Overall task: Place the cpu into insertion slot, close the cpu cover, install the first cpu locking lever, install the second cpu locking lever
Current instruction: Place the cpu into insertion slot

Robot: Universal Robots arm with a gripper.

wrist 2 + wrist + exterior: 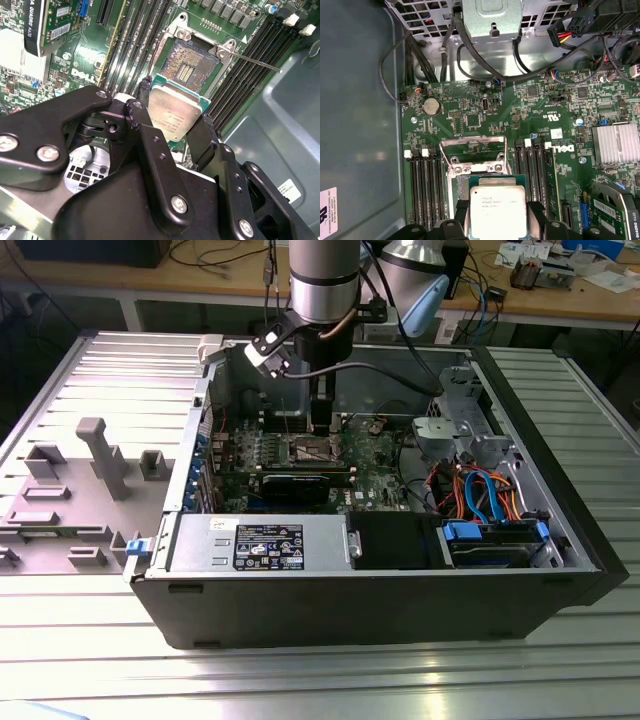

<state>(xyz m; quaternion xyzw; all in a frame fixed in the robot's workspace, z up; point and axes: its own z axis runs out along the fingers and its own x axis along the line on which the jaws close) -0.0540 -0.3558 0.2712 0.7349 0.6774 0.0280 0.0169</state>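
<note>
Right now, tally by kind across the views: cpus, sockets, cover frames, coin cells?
Flat square silver-grey cpu: 1
Square gold-contact insertion slot: 1
Thin silver metal-frame cpu cover: 1
Round silver coin cell: 1
Total: 4

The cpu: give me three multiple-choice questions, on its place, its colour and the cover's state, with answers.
1. Relative to the insertion slot, the cpu is: A seated in it; B held outside it by the jaws; C outside the case.
2. Its top is: A gold; B black; C silver-grey.
3. The cpu cover is: A swung open; B shut; C missing.
B: the jaws clamp it and the slot's contacts lie bare. C: dull grey metal in both wrist views. A: its frame is swung off the slot.
</note>
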